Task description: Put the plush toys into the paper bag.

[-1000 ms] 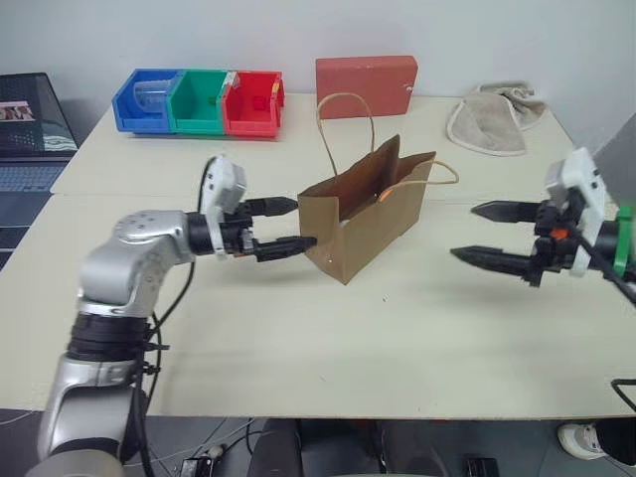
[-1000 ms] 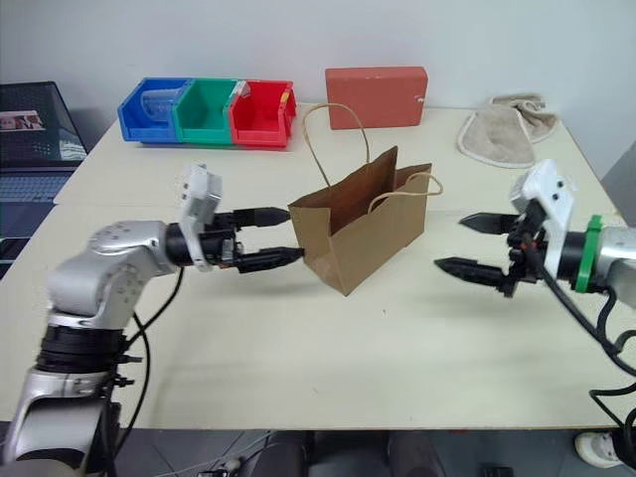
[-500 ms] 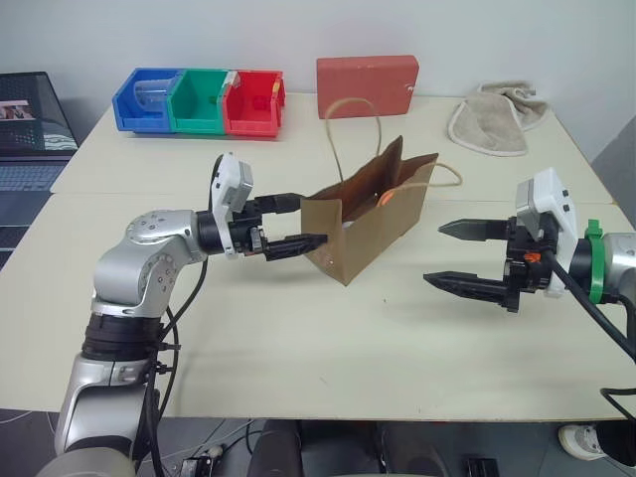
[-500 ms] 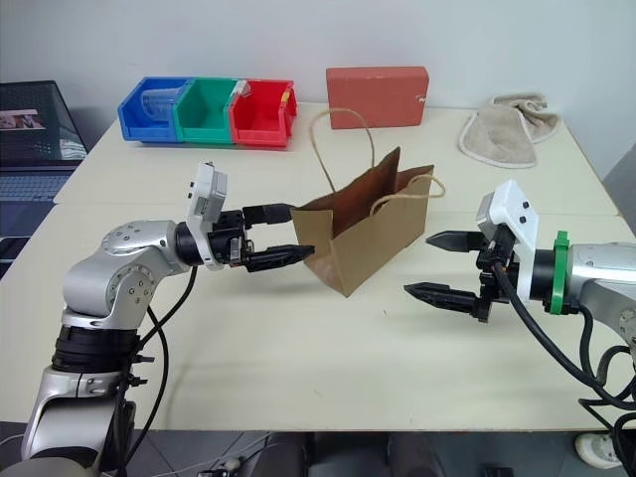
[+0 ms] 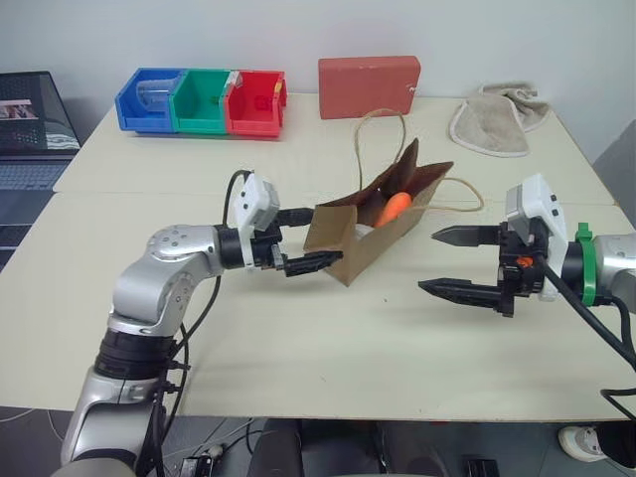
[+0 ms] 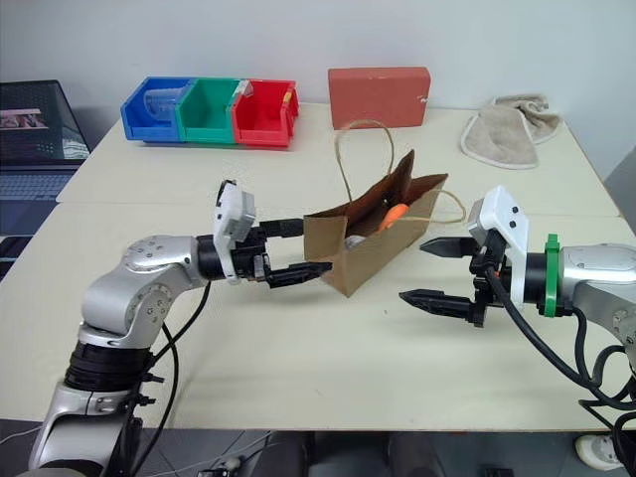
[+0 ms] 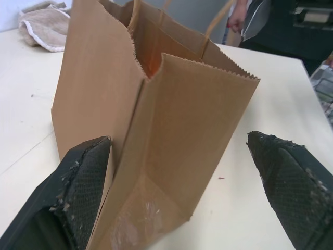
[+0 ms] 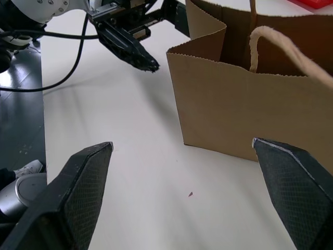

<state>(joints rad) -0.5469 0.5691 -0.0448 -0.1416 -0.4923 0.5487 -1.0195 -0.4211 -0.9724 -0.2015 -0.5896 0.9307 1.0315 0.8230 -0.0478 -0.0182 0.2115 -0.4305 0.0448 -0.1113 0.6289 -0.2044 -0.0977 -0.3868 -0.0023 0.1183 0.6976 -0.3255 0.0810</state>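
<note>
The brown paper bag (image 5: 373, 234) leans over at mid-table with its mouth turned toward me. An orange carrot plush (image 5: 394, 207) lies inside it, and a bit of white (image 5: 363, 231) shows beside the carrot. My left gripper (image 5: 308, 238) is open and straddles the bag's near left end. In the left wrist view, the bag's corner (image 7: 156, 156) stands between the two fingers and one finger (image 7: 86, 177) rests against its side. My right gripper (image 5: 429, 260) hangs open just right of the bag, apart from it, and the bag's wall (image 8: 244, 109) is ahead of it in the right wrist view.
At the back of the table are a red box (image 5: 369, 85), a row of blue, green and red bins (image 5: 199, 100), and a beige cloth (image 5: 497, 119) at the far right. A laptop (image 5: 35, 129) sits off the left edge. A person (image 7: 239, 15) stands beyond the table.
The bag has tipped toward me, so the carrot now shows in its mouth. My left gripper moved right onto the bag's end. The right gripper drew in toward the bag.
</note>
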